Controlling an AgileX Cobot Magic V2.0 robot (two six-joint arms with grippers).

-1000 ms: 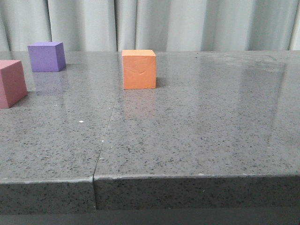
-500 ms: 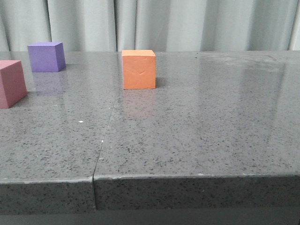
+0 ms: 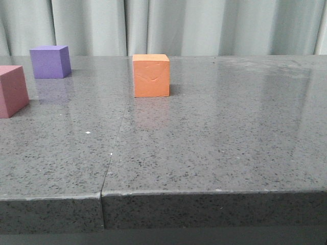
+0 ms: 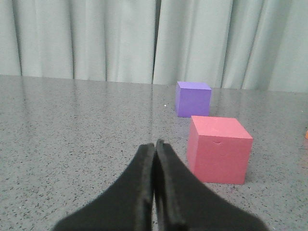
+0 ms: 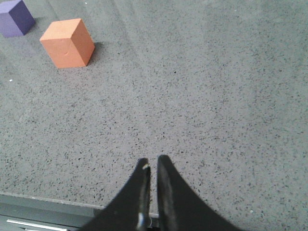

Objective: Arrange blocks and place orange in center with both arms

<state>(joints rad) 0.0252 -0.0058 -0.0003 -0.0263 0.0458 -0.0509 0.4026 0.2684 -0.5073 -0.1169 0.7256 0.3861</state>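
Observation:
The orange cube stands on the grey stone table near the middle, crease mark facing the camera; it also shows in the right wrist view. The purple cube stands at the far left and shows in the left wrist view and the right wrist view. The pink cube sits at the left edge, in front of the purple one, and also shows in the left wrist view. My left gripper is shut and empty, beside the pink cube. My right gripper is shut and empty above the table's front edge.
A seam runs across the tabletop from front to back, left of the orange cube. The table's front edge is near the camera. A pale curtain hangs behind the table.
The view of the pink and purple cubes has shifted very slightly left. The blocks stay where they were.

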